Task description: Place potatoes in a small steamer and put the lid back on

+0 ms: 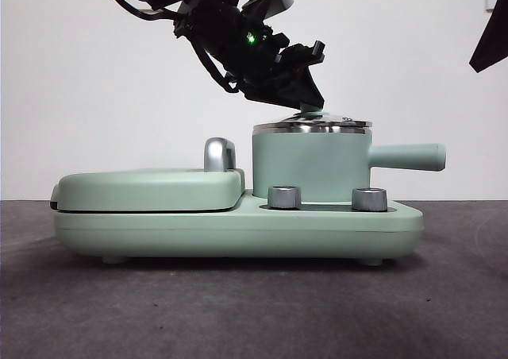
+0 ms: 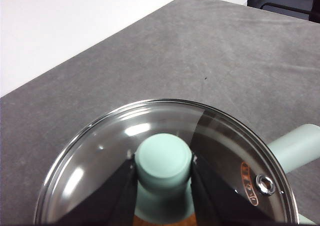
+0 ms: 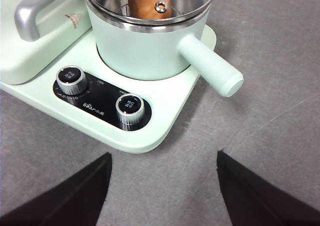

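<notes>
Your left tool (image 2: 163,173) is clenched on the lid's knob (image 2: 164,158), so the lid (image 1: 312,123) hangs directly under it and sits on, or just about on, the small steamer's (image 1: 309,164) steel rim, perhaps slightly tilted. The potato (image 3: 149,1) lies inside the pot straight below. Your right tool (image 3: 164,186) waits released over the worktop (image 3: 280,111), well off on the handle (image 3: 210,66) side.
</notes>
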